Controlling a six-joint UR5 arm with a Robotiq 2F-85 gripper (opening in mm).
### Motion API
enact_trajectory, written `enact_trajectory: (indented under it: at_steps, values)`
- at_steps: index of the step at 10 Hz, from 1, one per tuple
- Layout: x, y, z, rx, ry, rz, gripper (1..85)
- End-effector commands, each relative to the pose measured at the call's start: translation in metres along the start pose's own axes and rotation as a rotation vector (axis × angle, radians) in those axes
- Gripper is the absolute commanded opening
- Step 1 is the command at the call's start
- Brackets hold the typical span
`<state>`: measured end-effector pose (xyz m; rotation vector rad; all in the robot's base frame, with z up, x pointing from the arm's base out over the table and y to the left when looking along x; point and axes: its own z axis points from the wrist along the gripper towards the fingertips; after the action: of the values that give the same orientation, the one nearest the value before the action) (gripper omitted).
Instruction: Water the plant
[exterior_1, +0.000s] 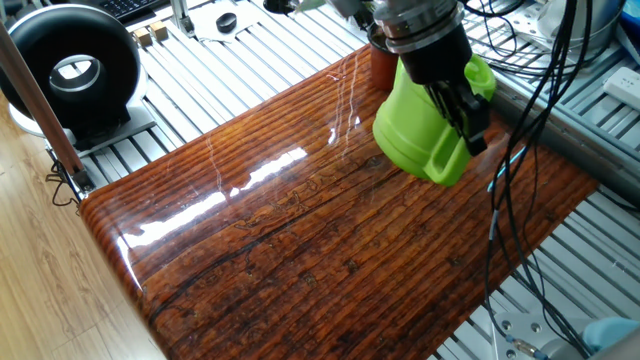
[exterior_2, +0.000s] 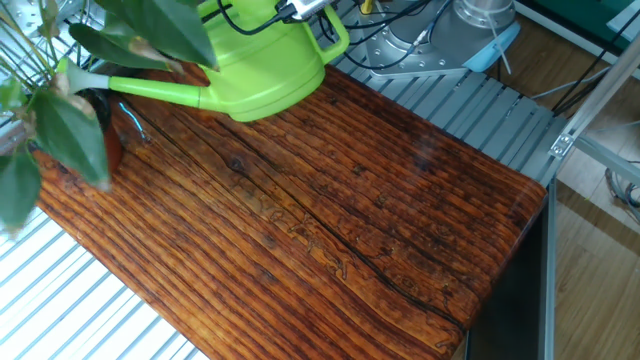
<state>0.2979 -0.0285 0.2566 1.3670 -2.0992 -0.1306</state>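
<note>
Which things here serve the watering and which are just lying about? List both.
For the job:
- plant
- watering can, held tilted with its spout toward the plant
- gripper, shut on the can's handle

Lying about:
- black round device beside the table
- small wooden blocks
- cables
- wooden table, only the work surface

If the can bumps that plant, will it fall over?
Probably it could tip. The plant has big leaves spreading wider than its small pot, so it looks top-heavy. The pot also sits near the table edge, so a push might slide it off. The leaves would likely just bend when the watering can spout brushes them.
</note>
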Motion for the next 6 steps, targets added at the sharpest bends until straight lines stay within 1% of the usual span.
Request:
enact_trajectory:
  at_steps: [1,2,3,4,6]
  values:
    - [-0.011,0.005,-0.001,-0.019,-0.043,-0.010,1.3]
    - [-0.013,0.009,-0.001,-0.032,-0.050,-0.010,1.3]
    - [-0.012,0.014,-0.001,-0.053,-0.048,0.002,1.3]
    - [-0.010,0.018,-0.002,-0.067,-0.038,0.016,1.3]
    - [-0.005,0.021,-0.002,-0.082,-0.019,0.038,1.3]
